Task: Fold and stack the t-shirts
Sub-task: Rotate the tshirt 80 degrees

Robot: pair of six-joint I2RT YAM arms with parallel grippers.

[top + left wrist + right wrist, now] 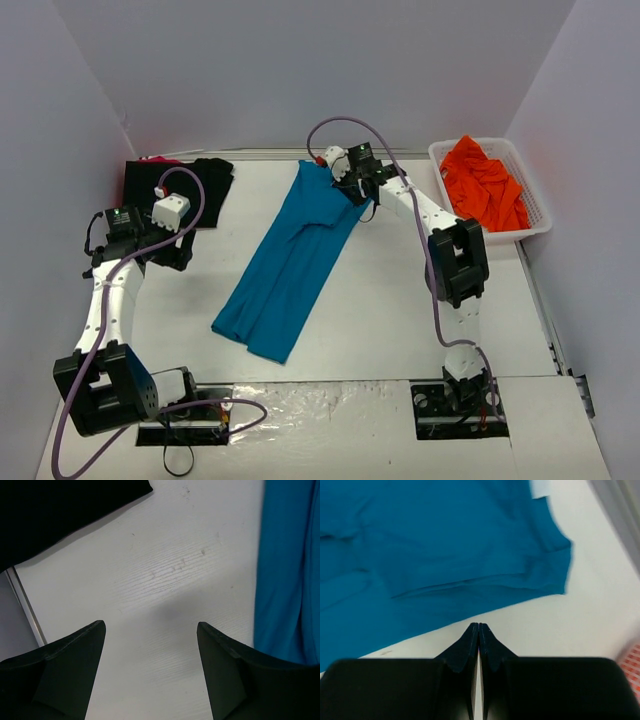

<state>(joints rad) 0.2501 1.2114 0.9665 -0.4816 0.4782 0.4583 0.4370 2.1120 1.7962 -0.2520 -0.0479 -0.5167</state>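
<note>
Right wrist | R tool closed (empty), teal shirt just ahead | L tool open

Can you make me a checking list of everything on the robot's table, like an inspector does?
Surface: white table, a few faint marks, looks dry.
Job's things: teal t-shirt lying in a long folded strip across the middle; black t-shirt lying flat at the far left; orange t-shirt crumpled in the basket.
Clutter: white slotted basket at the far right corner; some red cloth behind the black t-shirt.
Grippers: left gripper open above bare table between the black and teal shirts; right gripper shut, holding nothing, beside the teal shirt's far end.
Cables: a purple cable loops above each arm, off the shirts.
Surroundings: plain pale walls on three sides.
</note>
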